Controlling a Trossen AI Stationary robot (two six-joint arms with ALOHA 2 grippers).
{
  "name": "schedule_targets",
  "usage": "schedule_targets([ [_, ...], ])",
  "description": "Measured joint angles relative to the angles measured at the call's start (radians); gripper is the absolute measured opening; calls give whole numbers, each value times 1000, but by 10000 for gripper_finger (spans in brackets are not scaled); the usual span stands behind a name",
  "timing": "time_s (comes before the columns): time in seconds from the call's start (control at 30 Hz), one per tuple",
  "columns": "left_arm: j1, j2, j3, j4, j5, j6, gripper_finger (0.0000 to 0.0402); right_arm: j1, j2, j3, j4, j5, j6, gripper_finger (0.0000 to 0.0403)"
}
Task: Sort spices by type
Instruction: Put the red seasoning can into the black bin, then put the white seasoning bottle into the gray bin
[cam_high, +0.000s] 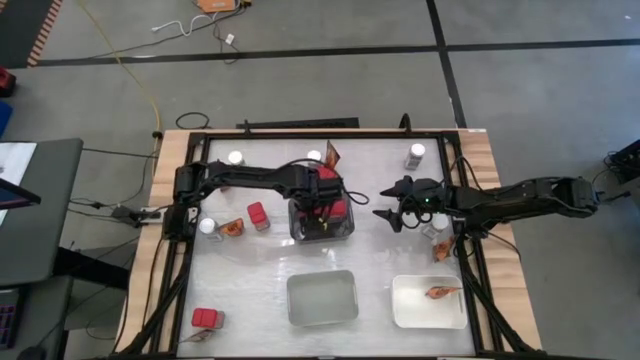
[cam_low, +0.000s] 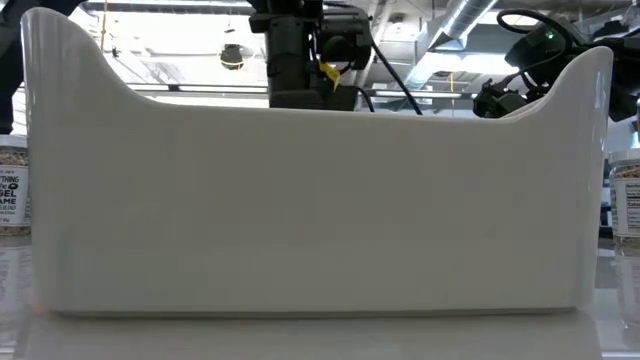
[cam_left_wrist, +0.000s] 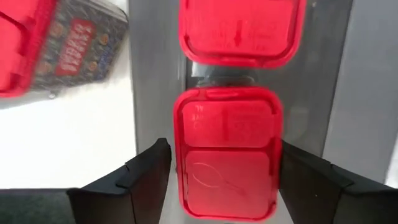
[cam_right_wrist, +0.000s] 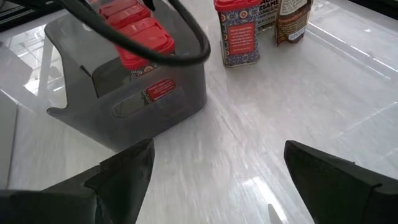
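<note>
Left hand (cam_high: 325, 205) low over the dark grey bin (cam_high: 300, 232) at mid-table, fingers (cam_left_wrist: 134, 180) spread apart on either side of a red-lidded spice container (cam_left_wrist: 227, 152), flanking but not clamping it. Second red container (cam_left_wrist: 239, 28) just beyond in the same bin. Right hand (cam_high: 392, 217) wide open, empty, near the bin's right side. Orange-brown packet (cam_high: 438, 292) in the white tray (cam_high: 405, 315).

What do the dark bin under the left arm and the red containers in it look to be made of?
The dark bin looks like smoky translucent plastic with a smooth finish: the red containers show through its wall. The red containers seem to have glossy moulded plastic lids, with raised lettering and a flip-tab outline. The body material is unclear.
</note>
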Motion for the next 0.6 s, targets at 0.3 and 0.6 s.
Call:
schedule_targets([
  [0.3, -4, 0, 83, -133, -16, -11, 257, 0, 0, 0, 0, 0, 0, 385],
  [0.6, -18, 0, 199, -290, -55, -21, 257, 0, 0, 0, 0, 0, 0, 385],
])
